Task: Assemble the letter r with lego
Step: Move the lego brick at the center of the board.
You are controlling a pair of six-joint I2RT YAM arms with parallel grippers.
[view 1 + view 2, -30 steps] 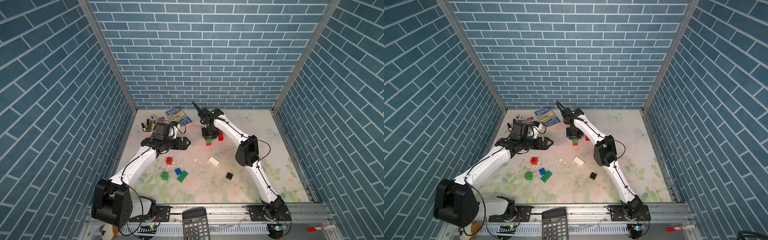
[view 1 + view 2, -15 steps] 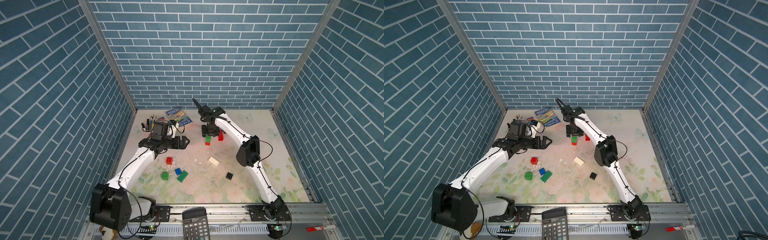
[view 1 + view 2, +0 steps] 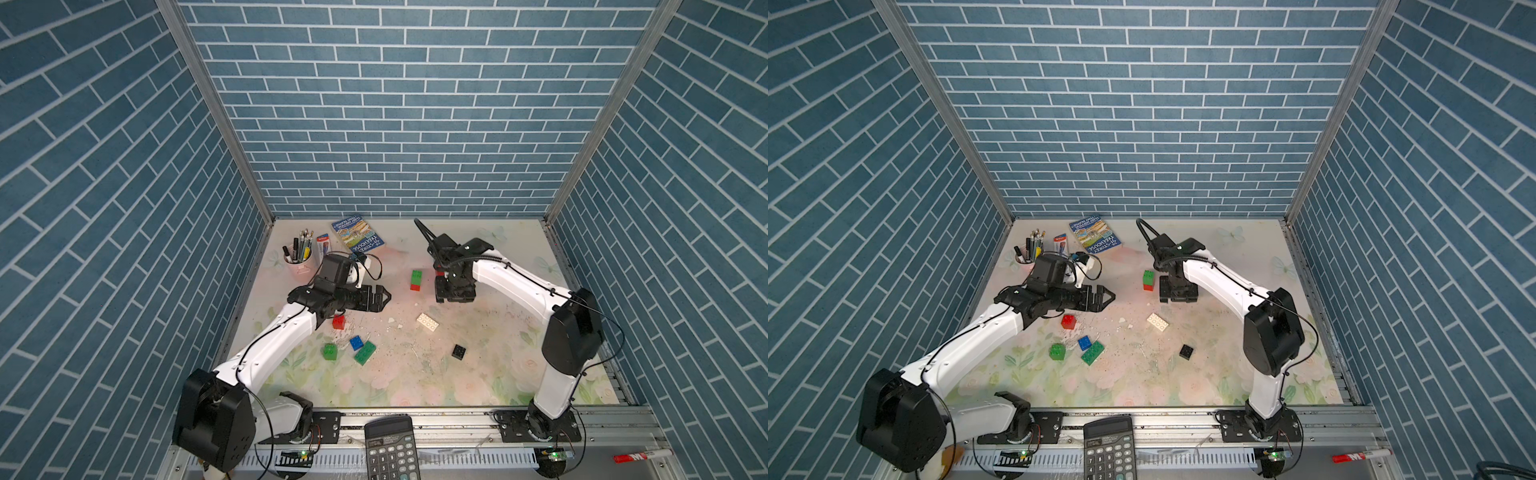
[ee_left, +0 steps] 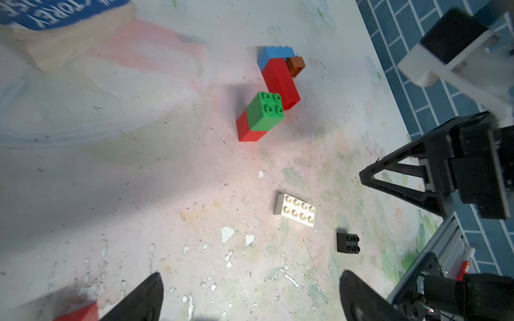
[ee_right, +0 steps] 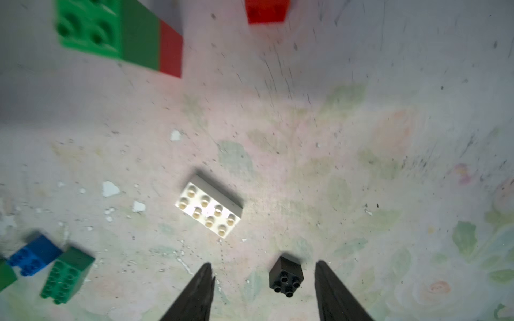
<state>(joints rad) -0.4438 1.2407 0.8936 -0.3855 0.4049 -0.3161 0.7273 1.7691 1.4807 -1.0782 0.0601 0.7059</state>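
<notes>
Pointing down, right claw [image 5: 262, 266] agape beside green-red stack [image 3: 416, 277]

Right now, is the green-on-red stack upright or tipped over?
Upright: the green brick sits squarely on the red brick, studs facing up, and both top views show it standing beside the right gripper.

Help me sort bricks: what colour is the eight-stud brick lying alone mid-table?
White. The eight-stud brick shows clearest in the right wrist view.
</notes>
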